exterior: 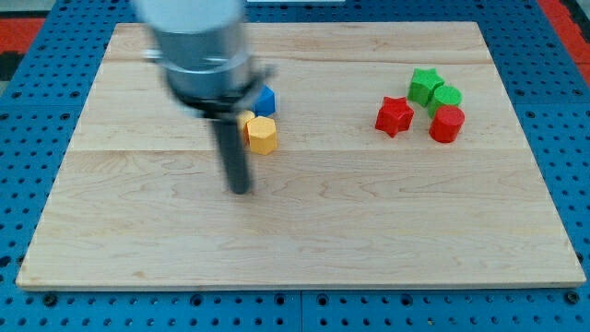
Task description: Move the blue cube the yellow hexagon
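The blue cube (266, 100) sits on the wooden board left of centre, partly hidden behind the arm. The yellow hexagon (262, 135) lies just below it, close to touching. A second yellow block (246, 118) peeks out between them and the rod; its shape cannot be made out. My tip (240, 189) rests on the board below and slightly left of the yellow hexagon, apart from it. The rod rises up to the grey arm body at the view's top left.
A red star (394, 115), a green star (424, 85), a green block (447, 96) and a red block (446, 123) cluster at the view's upper right. The wooden board (369, 231) lies on a blue perforated table.
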Available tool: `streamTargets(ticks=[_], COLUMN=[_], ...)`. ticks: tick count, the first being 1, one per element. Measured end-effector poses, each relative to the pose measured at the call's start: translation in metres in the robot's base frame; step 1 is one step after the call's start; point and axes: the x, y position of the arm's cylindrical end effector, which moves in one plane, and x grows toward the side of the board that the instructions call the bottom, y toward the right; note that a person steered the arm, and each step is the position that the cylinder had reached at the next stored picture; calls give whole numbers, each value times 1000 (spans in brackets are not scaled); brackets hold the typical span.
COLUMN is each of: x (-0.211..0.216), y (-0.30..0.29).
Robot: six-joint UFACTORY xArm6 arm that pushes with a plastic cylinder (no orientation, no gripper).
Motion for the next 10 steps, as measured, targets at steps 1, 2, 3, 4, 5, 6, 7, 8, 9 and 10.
streamTargets(ticks=[1, 2, 3, 4, 5, 6, 7, 8, 9, 10], x=[-38, -70, -122, -176, -207, -192, -160, -145, -135, -126], y=[68, 71, 61, 50, -1, -26, -16, 13, 25, 26])
